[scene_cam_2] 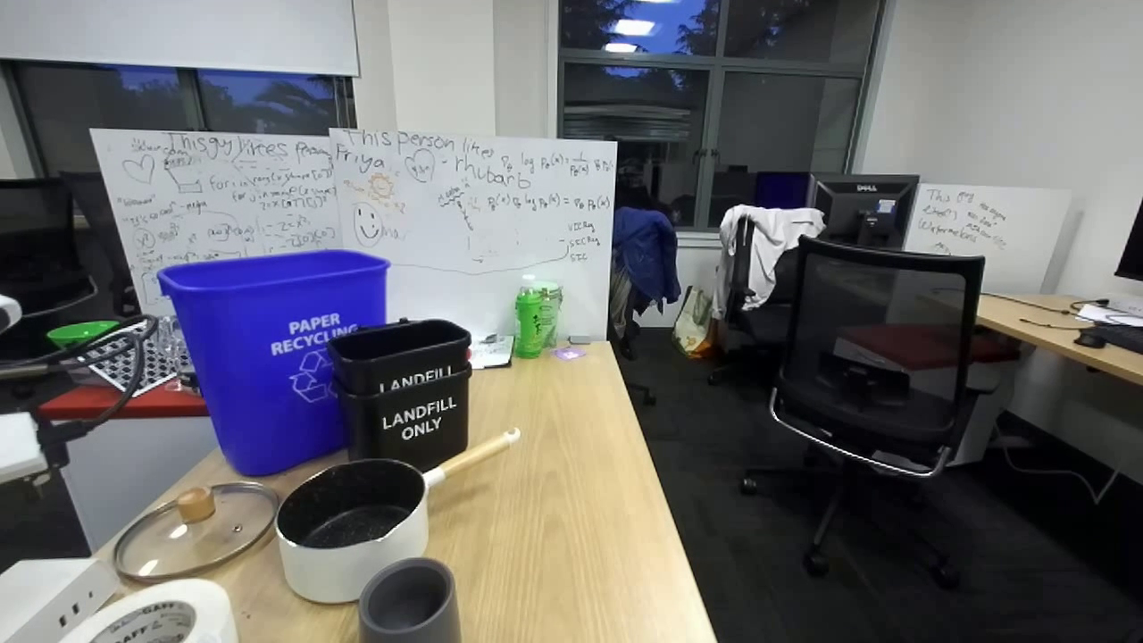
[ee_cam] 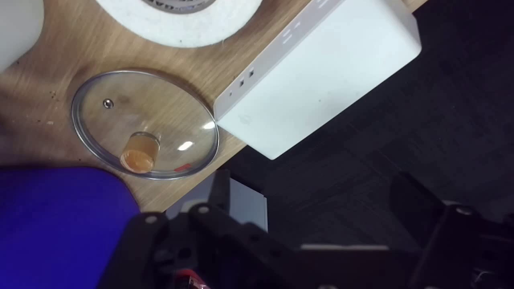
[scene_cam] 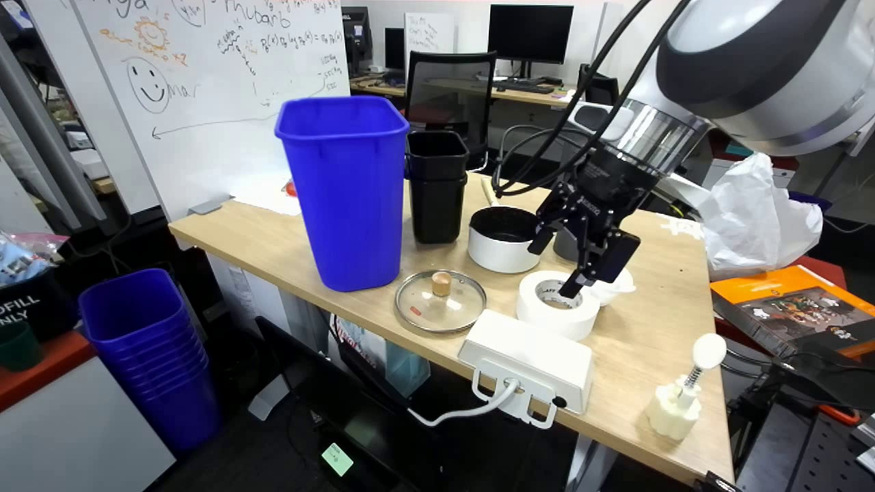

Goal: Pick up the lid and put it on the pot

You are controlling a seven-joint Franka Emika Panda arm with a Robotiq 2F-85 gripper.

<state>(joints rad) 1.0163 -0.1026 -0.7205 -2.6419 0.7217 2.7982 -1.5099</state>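
Note:
The lid (scene_cam: 437,316) is a round glass disc with a metal rim and a wooden knob. It lies flat on the table, knob up, in both exterior views (scene_cam_2: 179,540) and in the wrist view (ee_cam: 164,108). The pot (scene_cam: 502,257) is white with a dark inside and a wooden handle. It stands uncovered beside the lid, also in an exterior view (scene_cam_2: 357,563); its side shows at the wrist view's corner (ee_cam: 18,32). My gripper (scene_cam: 555,268) is open and empty, above the table near the tape roll and pot. Its fingers (ee_cam: 315,196) spread over dark floor in the wrist view.
A tall blue bin (scene_cam: 345,198) and black bins (scene_cam: 437,198) stand behind the lid. A white power box (scene_cam: 526,348) sits at the table edge against or near the lid. A white tape roll (scene_cam: 567,318) and a grey cup (scene_cam_2: 411,607) stand near the pot.

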